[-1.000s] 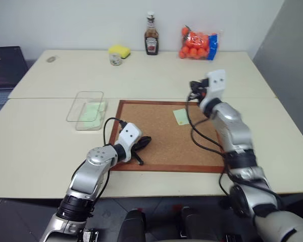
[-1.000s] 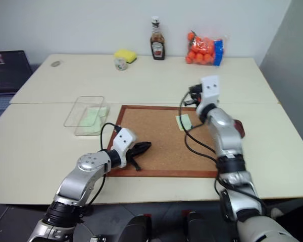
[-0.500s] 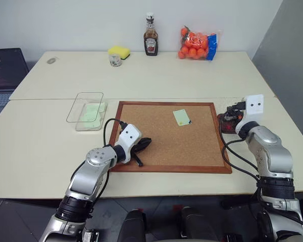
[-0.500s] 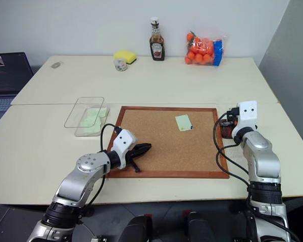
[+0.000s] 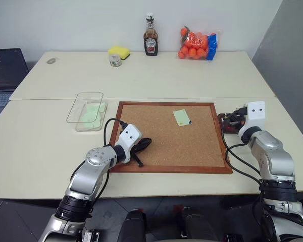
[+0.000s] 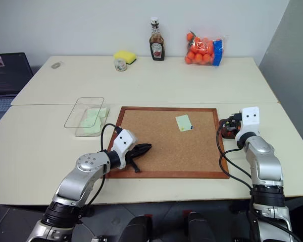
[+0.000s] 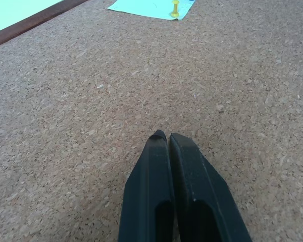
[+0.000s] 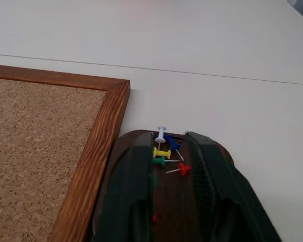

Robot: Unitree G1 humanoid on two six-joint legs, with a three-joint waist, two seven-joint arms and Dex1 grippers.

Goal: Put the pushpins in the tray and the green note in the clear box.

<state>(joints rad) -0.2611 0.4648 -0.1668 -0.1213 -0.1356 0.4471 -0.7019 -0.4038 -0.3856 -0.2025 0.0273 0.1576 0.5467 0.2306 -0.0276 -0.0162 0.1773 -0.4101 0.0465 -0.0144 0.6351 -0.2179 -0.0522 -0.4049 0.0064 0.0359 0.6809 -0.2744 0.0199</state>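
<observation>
Right gripper (image 8: pixel 174 151) fingers apart over tray (image 8: pixel 222 156), holding nothing; five pins (image 8: pixel 167 153) lie loose in tray between them. Left gripper (image 7: pixel 170 138) fingers pressed together, empty, on cork board (image 5: pixel 141 121). Note (image 5: pixel 181 117) on board, pinned by one yellow and one blue pin (image 7: pixel 175 7). Box (image 5: pixel 86 110) left of board.

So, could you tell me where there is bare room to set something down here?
Free: the table between the cork board and the ketchup bottle, and left of the clear box. Crowded: the tray under the right gripper, holding pushpins.
</observation>
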